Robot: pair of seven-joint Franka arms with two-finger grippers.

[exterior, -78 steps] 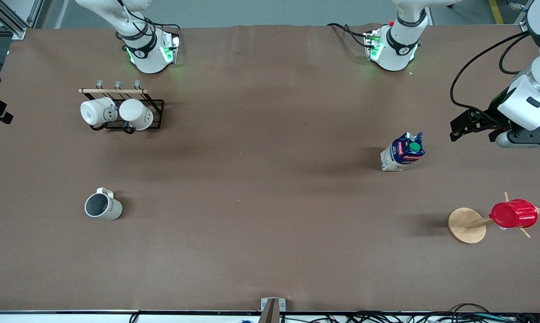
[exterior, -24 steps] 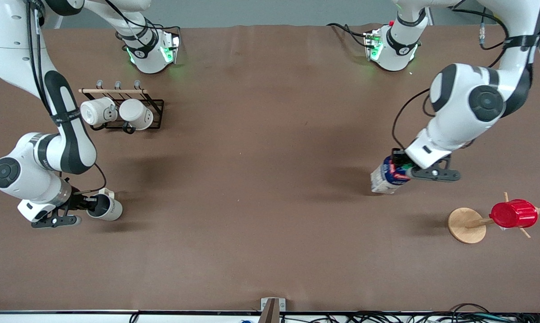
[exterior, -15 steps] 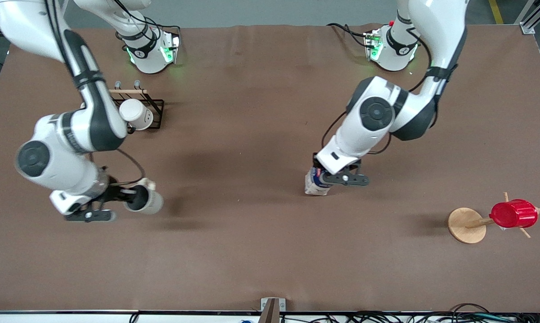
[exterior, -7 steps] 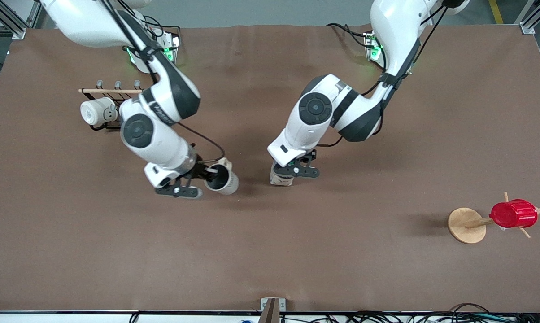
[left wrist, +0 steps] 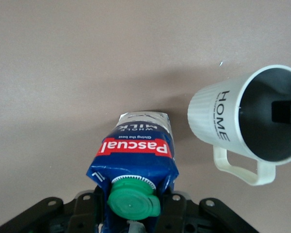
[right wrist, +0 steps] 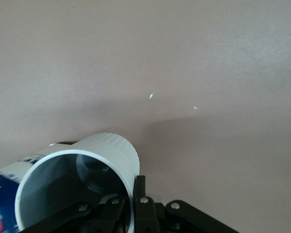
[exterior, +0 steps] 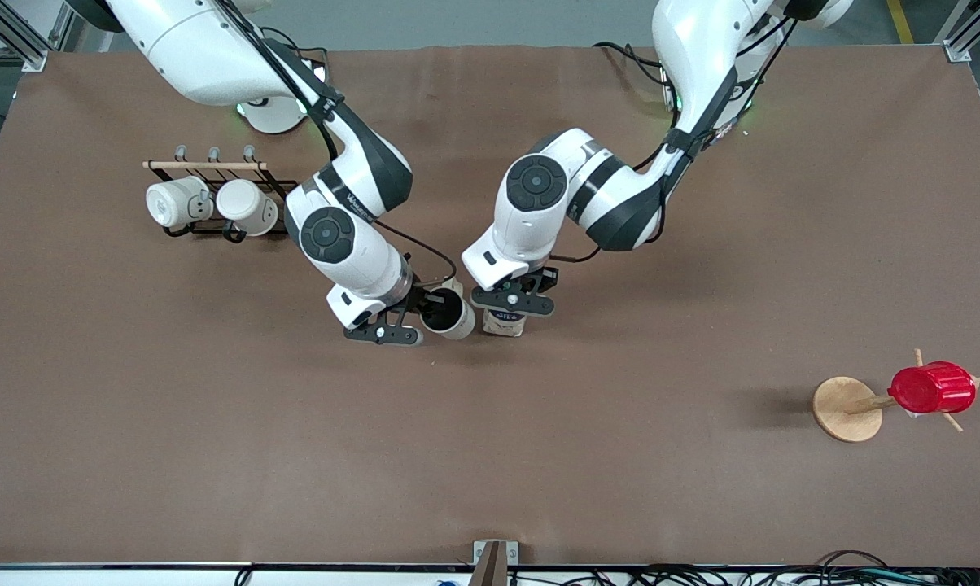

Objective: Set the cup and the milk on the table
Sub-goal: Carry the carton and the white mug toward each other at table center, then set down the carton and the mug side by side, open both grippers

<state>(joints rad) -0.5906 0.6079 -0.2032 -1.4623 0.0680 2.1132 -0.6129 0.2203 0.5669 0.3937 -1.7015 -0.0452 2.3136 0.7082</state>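
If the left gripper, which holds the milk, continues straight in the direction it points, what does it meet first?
Most likely the table. The left gripper points down along the milk, with bare brown surface under it. The cup hangs beside that line, not in it.

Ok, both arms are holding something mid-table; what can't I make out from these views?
- Front view: the milk top is hidden by the left gripper.
- No view settles whether the cup or the milk touches the table.
- Right wrist view: the right gripper is cut off by the edge.

Cup (exterior: pixel 449 316) crowds milk (exterior: pixel 504 320); elsewhere open.
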